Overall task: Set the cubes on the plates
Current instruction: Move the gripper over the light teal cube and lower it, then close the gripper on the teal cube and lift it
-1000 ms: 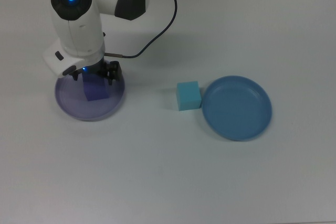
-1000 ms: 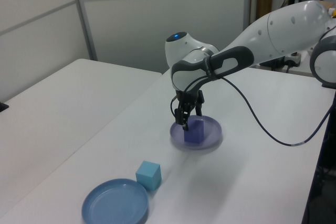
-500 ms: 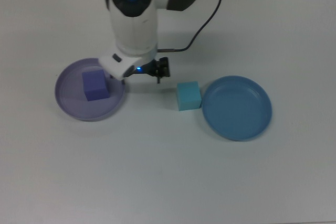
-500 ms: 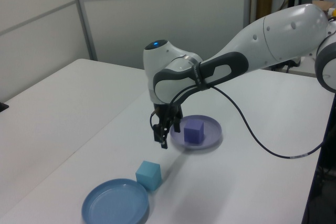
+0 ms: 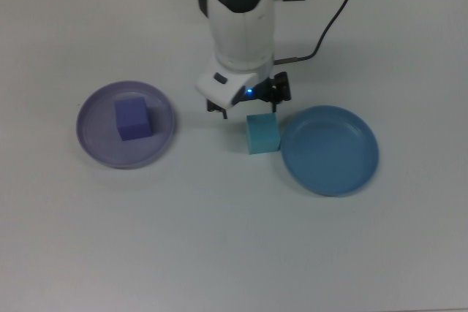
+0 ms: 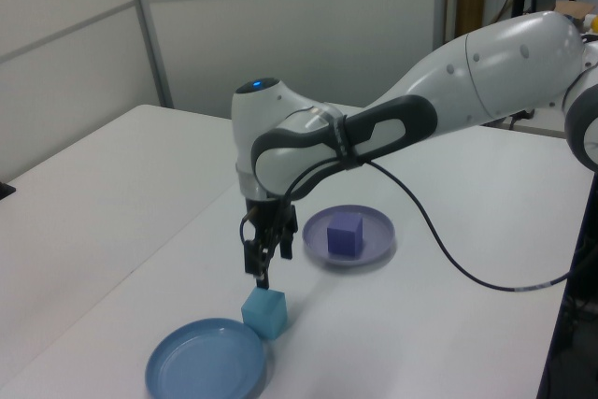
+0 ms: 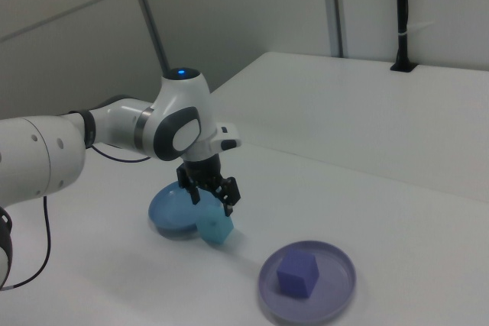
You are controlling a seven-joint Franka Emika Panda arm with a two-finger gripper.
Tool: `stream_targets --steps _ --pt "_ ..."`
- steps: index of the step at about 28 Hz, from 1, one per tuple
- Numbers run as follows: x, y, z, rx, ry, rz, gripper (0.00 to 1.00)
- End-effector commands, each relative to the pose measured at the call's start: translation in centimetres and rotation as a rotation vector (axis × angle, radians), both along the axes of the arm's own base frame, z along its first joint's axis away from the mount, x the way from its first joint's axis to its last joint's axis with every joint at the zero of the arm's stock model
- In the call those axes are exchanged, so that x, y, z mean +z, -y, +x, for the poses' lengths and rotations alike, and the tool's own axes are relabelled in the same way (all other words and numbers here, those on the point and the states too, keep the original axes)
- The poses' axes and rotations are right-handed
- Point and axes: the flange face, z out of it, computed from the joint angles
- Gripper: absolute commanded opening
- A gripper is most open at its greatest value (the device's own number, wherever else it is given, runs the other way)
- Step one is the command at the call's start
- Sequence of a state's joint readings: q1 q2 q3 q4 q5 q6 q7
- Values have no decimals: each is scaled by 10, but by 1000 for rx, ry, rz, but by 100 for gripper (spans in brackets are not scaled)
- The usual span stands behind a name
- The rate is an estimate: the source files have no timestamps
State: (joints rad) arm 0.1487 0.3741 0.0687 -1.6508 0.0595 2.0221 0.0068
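Blue plate sat nearest in the left view, bare. Turquoise cube stood on the table, just beside the blue plate's rim; in the top view it was on that plate's left. Gripper hung just above the turquoise cube, fingers spread apart, holding nothing. Farther back, purple cube rested inside the lavender plate, well apart from the turquoise cube. Arm's black cable drooped to the table behind.
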Motion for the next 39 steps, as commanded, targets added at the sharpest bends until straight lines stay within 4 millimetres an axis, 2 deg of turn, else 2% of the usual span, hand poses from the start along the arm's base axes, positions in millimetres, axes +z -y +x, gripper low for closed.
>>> stream_targets --steps 1,4,10,26,29,30,31,34,35,37,39 --pt "-16 -25 -3 15 5 6 100" --pt "-21 -33 -3 13 12 -10 100" --pt "-33 -33 3 -18 32 -35 100" --pt "-59 -37 3 28 12 -100 99" --pt "-61 -37 5 29 22 -95 87" --pt "-60 -38 5 28 30 -89 69" --pt "-60 -37 6 23 30 -86 58" --pt "-60 -37 5 18 28 -84 34" --pt "-61 -37 5 18 26 -83 23" --pt "-60 -37 5 18 28 -82 12" --pt "-57 -37 4 17 27 -82 9"
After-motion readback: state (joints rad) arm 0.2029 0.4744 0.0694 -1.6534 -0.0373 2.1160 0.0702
